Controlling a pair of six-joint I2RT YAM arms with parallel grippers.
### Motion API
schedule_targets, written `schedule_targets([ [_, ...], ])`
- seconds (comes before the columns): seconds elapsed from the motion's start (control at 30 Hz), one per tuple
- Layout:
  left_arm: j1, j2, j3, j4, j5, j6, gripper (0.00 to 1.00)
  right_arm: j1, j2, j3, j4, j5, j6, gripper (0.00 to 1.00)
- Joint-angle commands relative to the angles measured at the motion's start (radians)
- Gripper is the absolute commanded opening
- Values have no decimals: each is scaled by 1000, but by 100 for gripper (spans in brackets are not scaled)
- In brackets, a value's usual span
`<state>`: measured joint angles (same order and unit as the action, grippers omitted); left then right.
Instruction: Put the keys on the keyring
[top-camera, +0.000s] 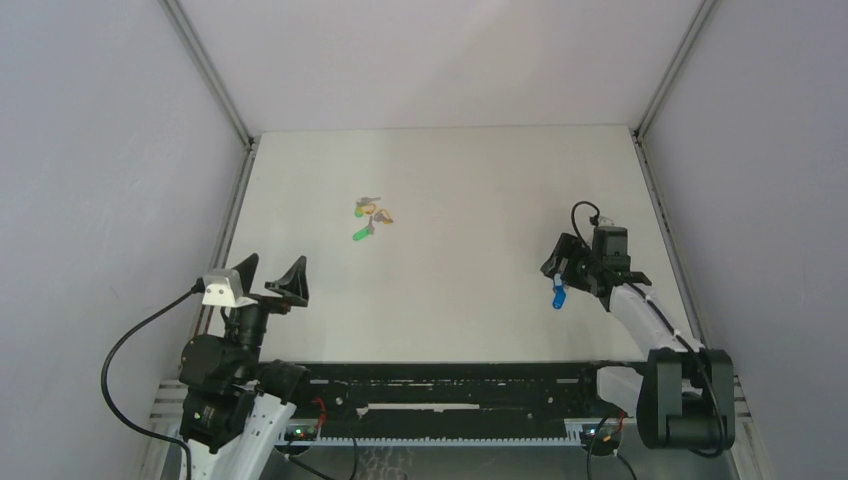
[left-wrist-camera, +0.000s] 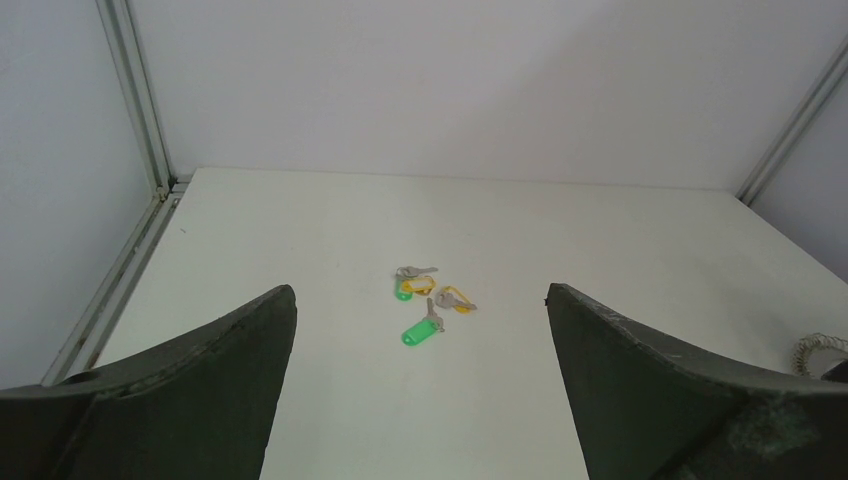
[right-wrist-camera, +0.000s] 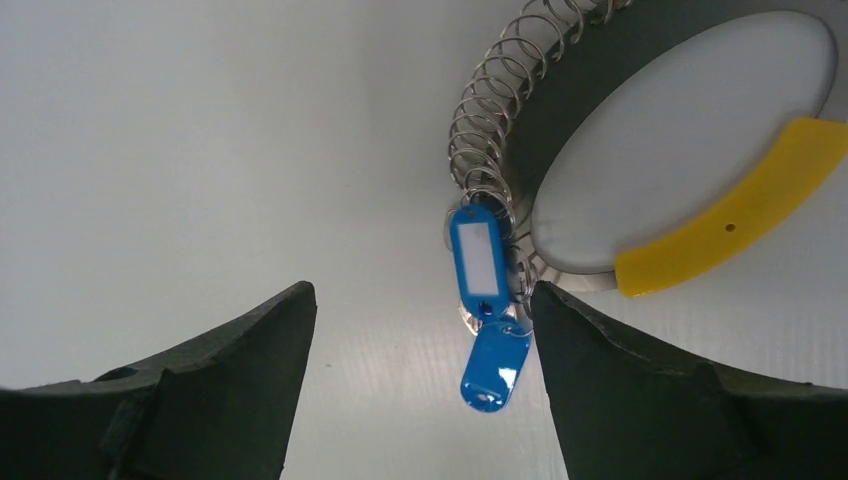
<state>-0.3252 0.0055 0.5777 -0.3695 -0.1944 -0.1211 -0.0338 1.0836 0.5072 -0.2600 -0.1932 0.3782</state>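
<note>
Keyring (right-wrist-camera: 478, 135) carries blue keys (right-wrist-camera: 478, 255) — green key (left-wrist-camera: 420, 331) loose.

A plain white tabletop (top-camera: 470, 190) sits inside pale grey walls (top-camera: 100, 150). Silvery metal posts (top-camera: 208, 72) run up the two far corners. Along the near edge lies a black toothed strip (top-camera: 450, 378). In the right wrist view, an open ring with the white tabletop showing through it carries a curved yellow band (right-wrist-camera: 740, 205) along its lower edge.

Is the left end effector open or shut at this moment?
Open. The left end effector has its fingers far apart; the keys show in the gap, lying on the table.
</note>
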Motion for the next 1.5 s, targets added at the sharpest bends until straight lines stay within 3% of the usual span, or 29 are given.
schedule_targets([
  [0.0,-6,-24,4,19,28,6,100,-12,95,31,100,8,3,78],
  [0.4,-6,-12,4,23,43,10,100,-7,305,130,56,-76,-14,65],
  [0.7,-8,-16,4,21,62,9,100,143,365,189,11,-164,-8,62],
  [1.1,-7,-9,6,17,77,8,100,406,227,215,-169,-24,-9,64],
  [1.27,-8,-3,6,17,86,8,100,423,191,305,-230,62,-90,68],
  [1.47,-7,-5,7,15,84,9,100,404,327,442,-289,151,-172,66],
])
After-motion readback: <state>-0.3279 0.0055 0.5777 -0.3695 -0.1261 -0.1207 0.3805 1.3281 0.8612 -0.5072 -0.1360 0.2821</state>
